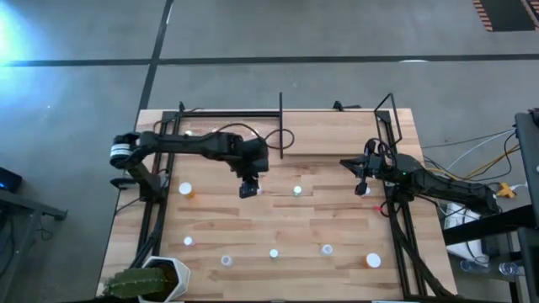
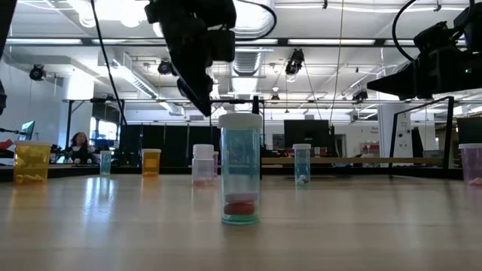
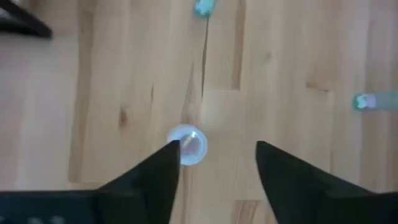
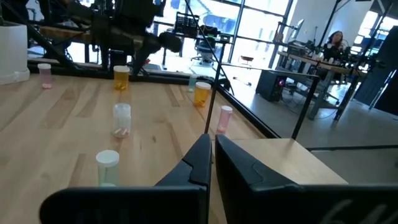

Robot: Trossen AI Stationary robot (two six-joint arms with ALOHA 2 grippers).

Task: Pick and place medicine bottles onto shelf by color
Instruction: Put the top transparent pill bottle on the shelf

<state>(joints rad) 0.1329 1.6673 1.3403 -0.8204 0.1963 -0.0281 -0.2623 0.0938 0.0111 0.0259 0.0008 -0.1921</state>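
While the left gripper (image 3: 216, 163) hangs with jaws spread above a clear bottle (image 3: 188, 147) whose white cap lies just inside one fingertip (image 3: 171, 153), we judge we should centre over that cap before descending; right gripper (image 4: 212, 151), closed and empty, waits aside.

Overhead, table-level, two wrist views

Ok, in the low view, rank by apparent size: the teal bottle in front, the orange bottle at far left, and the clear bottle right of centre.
1. Teal bottle, largest, but it stands nearest the camera, so that may be nearness.
2. and 3. Orange bottle and clear bottle: in that order; the orange one looks wider.
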